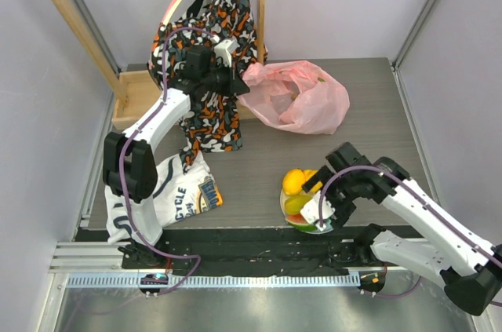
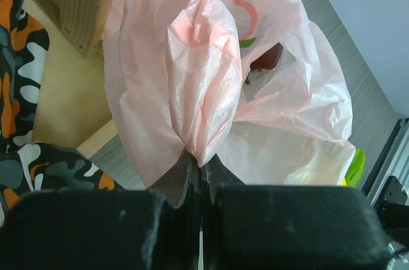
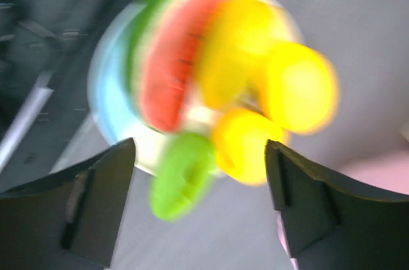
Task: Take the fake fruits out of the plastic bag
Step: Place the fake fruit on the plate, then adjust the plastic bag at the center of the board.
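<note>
The pink plastic bag [image 1: 302,100] lies crumpled at the back of the table. My left gripper [image 1: 235,81] is shut on a bunched fold of the plastic bag [image 2: 198,78], pinched at the jaws' tips [image 2: 201,161]. A dark red fruit [image 2: 267,58] shows inside its mouth. On the round plate [image 1: 284,205] rest two lemons [image 1: 293,181], a green piece [image 1: 296,203] and a watermelon slice [image 1: 300,222]. My right gripper [image 1: 323,218] hangs open just over the plate [image 3: 108,104]. Blurred below it are the watermelon slice [image 3: 169,66], the lemons [image 3: 300,88] and the green piece [image 3: 182,174], nothing held.
A patterned garment [image 1: 208,18] hangs from a wooden rack [image 1: 78,26] at the back left, right behind my left arm. A white printed shirt [image 1: 169,191] lies at the front left. The rack's wooden base [image 1: 141,96] borders the bag.
</note>
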`<act>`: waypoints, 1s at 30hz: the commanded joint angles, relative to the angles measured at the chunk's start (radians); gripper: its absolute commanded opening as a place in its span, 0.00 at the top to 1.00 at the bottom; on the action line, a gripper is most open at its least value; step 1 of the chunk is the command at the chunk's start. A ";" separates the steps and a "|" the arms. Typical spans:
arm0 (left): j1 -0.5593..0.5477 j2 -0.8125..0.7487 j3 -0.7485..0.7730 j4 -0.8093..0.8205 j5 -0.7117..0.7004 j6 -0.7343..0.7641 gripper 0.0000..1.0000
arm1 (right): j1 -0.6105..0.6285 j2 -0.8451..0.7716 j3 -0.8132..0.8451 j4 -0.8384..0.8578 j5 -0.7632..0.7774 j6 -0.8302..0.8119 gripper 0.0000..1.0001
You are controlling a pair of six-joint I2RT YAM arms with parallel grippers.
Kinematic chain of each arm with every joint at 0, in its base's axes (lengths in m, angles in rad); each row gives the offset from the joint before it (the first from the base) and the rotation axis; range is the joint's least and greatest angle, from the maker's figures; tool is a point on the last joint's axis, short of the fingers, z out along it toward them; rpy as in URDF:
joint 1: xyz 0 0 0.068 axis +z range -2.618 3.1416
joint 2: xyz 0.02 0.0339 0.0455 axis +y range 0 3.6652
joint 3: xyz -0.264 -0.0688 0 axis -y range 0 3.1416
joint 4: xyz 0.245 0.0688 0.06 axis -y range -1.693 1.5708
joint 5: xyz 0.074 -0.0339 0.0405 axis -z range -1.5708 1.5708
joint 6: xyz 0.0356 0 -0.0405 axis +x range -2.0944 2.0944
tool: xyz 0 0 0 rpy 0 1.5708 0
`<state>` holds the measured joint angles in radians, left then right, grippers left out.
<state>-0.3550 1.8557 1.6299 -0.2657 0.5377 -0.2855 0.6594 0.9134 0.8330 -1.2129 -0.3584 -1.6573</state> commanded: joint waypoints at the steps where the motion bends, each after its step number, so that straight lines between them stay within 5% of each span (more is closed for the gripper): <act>1: 0.001 -0.030 -0.028 0.060 0.054 -0.026 1.00 | 0.002 -0.004 0.173 0.231 0.084 0.282 0.00; 8: -0.015 -0.111 -0.093 0.074 0.087 -0.023 1.00 | -0.091 0.365 0.434 0.657 0.265 0.817 0.00; 13: -0.029 -0.173 -0.145 0.065 0.102 -0.053 1.00 | -0.178 0.660 0.734 0.795 0.274 1.224 0.13; 16: -0.042 -0.211 -0.189 0.074 0.108 -0.078 1.00 | -0.176 0.801 0.824 0.803 0.256 1.234 0.23; 20: -0.048 -0.259 -0.261 0.102 0.100 -0.100 1.00 | -0.176 0.852 0.747 0.774 0.326 1.156 0.27; 30: -0.070 -0.334 -0.452 0.103 0.038 -0.032 1.00 | -0.317 0.682 0.407 0.667 0.604 1.133 0.29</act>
<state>-0.4084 1.5581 1.2144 -0.1974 0.6029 -0.3573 0.3992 1.7267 1.2881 -0.5465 0.1120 -0.5213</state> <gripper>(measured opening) 0.014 0.712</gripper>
